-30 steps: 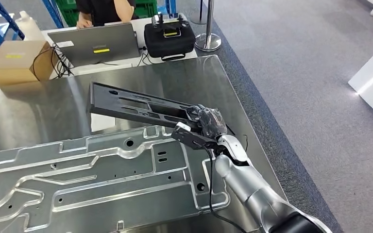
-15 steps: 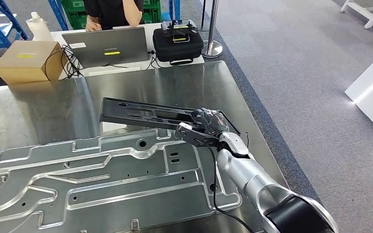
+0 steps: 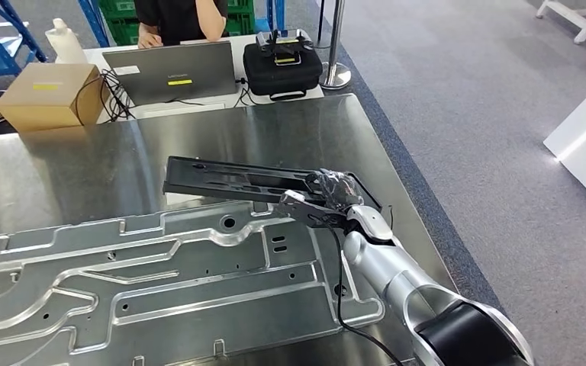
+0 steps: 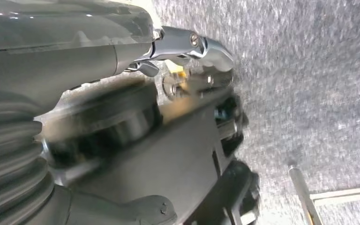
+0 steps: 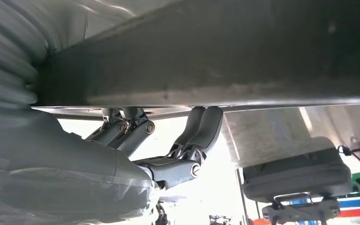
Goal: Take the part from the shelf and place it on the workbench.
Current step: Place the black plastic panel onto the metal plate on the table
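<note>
The head view looks forward and down from high on the robot onto the steel workbench (image 3: pixel 69 175), the right arm entering from five o'clock. The right wrist view sits very close above the black part (image 5: pixel 225 51), facing outward toward the black case (image 5: pixel 300 176), which the head view shows at twelve o'clock. The left wrist view looks down at grey carpet (image 4: pixel 309 70).

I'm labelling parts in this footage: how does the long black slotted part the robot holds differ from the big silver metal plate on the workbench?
The long black slotted part is dark, narrow and held by one end in the right robot hand, above the table. The big silver metal plate is bright, far wider, and lies flat on the steel workbench. Both are flat parts with cut-out slots and holes.
</note>
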### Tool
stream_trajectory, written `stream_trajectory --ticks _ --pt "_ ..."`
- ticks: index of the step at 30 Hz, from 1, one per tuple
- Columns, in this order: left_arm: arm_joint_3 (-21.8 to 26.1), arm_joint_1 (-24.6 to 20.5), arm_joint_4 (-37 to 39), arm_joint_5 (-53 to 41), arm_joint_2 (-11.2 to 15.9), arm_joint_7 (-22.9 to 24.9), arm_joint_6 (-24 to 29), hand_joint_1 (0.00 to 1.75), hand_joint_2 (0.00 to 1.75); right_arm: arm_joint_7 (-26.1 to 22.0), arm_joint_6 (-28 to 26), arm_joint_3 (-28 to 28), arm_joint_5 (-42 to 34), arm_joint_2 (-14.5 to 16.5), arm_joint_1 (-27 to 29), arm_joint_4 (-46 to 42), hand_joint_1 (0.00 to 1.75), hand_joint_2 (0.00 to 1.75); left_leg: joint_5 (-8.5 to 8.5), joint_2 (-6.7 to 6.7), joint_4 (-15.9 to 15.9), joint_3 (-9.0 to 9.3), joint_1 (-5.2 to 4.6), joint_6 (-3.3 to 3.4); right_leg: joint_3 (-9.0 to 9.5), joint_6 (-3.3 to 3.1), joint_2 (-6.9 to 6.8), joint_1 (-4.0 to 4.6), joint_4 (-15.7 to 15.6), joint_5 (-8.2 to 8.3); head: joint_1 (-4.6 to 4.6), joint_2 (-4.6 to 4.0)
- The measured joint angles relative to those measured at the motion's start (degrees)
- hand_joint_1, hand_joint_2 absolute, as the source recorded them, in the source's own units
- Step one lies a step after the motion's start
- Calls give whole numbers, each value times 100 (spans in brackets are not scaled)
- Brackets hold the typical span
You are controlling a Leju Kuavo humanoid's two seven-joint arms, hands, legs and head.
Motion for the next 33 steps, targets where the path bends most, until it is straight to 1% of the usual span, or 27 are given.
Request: stream_trajectory --ticks 3,4,9,15,22,31,32,33 --pt "0 -4 1 -7 14 58 -61 0 175 3 -2 5 74 4 7 22 175 175 4 -6 4 -2 9 -8 21 154 -2 -10 -52 9 2 0" --pt "0 -4 1 -7 28 70 -85 0 175 6 -4 9 86 8 8 28 175 175 7 -6 5 0 10 -13 22 166 -2 -11 -51 17 1 0" --pt "0 -4 1 -1 55 79 -118 0 175 57 -41 19 159 38 4 44 175 175 17 -5 5 8 16 -30 28 158 4 -7 -45 21 0 -1" --pt "2 -10 1 9 58 82 -90 0 175 135 -249 31 324 68 -53 69 175 175 17 -6 5 3 16 -31 26 149 3 -10 -41 16 2 0" --pt "2 -15 1 2 58 55 -48 0 175 189 -222 30 361 120 -140 98 175 175 18 1 5 -23 14 -29 4 124 11 -14 -41 33 2 0" --pt "2 -24 1 -3 58 8 -44 0 175 192 -225 32 396 121 -141 150 175 175 16 5 6 -36 13 -29 -4 116 16 -14 -50 30 2 0" --pt "2 -25 1 -9 58 3 -40 0 175 194 -225 32 400 121 -141 155 175 175 14 5 8 -38 10 -26 -3 117 16 -16 -53 31 2 0" --pt "2 -25 1 -15 58 -2 -36 0 175 196 -226 32 404 121 -140 160 175 175 17 5 17 -40 3 -16 -1 133 16 -21 -60 44 2 0"
